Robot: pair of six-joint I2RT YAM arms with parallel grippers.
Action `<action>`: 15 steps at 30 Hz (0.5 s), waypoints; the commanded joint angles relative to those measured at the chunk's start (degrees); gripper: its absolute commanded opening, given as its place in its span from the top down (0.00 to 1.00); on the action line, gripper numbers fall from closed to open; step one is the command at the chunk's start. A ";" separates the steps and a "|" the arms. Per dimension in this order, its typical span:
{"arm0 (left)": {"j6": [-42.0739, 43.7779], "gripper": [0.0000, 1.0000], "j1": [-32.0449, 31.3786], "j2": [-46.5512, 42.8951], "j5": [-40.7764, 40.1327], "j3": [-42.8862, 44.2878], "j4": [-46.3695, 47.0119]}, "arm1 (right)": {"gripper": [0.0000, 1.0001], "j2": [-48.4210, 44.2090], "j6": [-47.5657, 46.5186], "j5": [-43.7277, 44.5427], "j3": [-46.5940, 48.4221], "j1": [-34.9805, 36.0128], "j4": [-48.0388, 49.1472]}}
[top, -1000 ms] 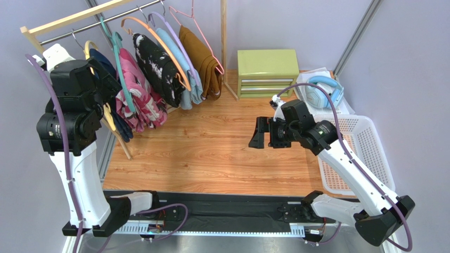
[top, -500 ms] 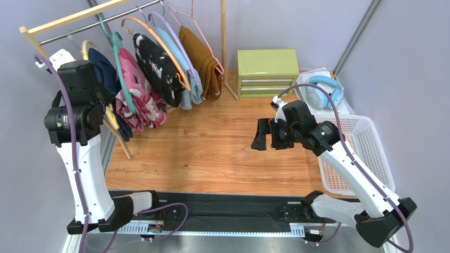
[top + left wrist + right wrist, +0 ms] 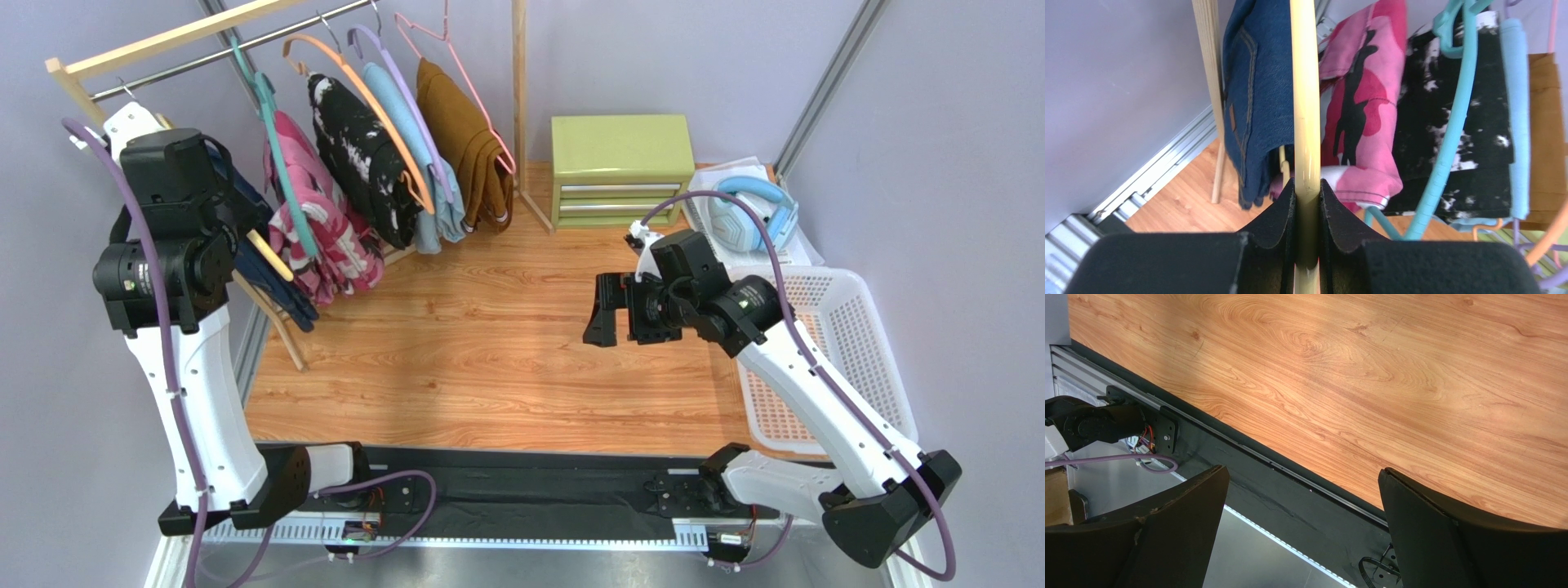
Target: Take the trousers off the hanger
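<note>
From above, the left arm (image 3: 166, 263) reaches up to the left end of the rail (image 3: 184, 61), where the navy trousers (image 3: 285, 304) hang on a cream hanger (image 3: 275, 262). The pink trousers (image 3: 321, 233) hang just beside them on a teal one. Taking the hanger and not the cloth looks like a way to steady or lift it so the trousers can slide off. The right fingers (image 3: 601, 312) hover well apart from the rack, over the bare bench (image 3: 491, 331) — probably waiting their turn.

The left wrist view shows the left fingers (image 3: 1285, 208) clamped together on the cream hanger's bar, which runs straight up between them. The navy pair is denim with pale stitching, folded over the hanger and hanging limp to its left. The pink pair, blotched with dark red and white, hangs to the right, touching the black-and-white garment (image 3: 1438, 122) beyond it.

In the right wrist view the fingers stand wide apart with nothing between them — only bench boards and the black base strip below.
</note>
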 commanded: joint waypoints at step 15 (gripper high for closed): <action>3.90 1.00 0.28 -11.00 9.51 -10.48 17.16 | 0.00 2.65 -0.72 -1.11 2.84 0.10 1.35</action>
